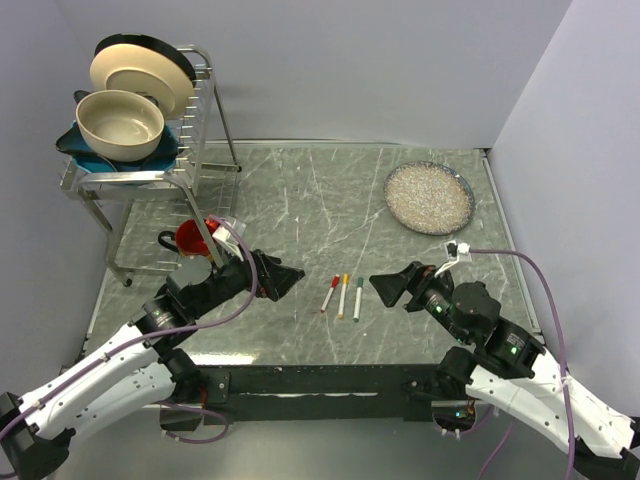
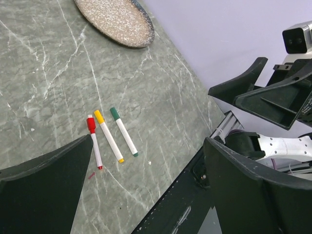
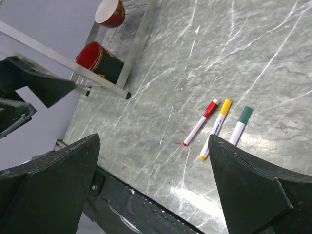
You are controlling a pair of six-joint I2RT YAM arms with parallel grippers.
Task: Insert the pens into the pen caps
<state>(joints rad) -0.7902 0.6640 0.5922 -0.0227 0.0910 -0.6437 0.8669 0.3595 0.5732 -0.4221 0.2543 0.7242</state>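
Observation:
Three white pens lie side by side on the marble table between my grippers. The red pen is on the left, the yellow pen in the middle and the green pen on the right. Each wears its cap on the far end: red cap, yellow cap, green cap. My left gripper hangs open just left of them, holding nothing. To their right, my right gripper is open and empty too. The right wrist view shows the same capped pens.
A speckled plate sits at the back right. A metal dish rack with a bowl and plates stands at the back left, a red mug under it. The table's black front rail runs close to the pens.

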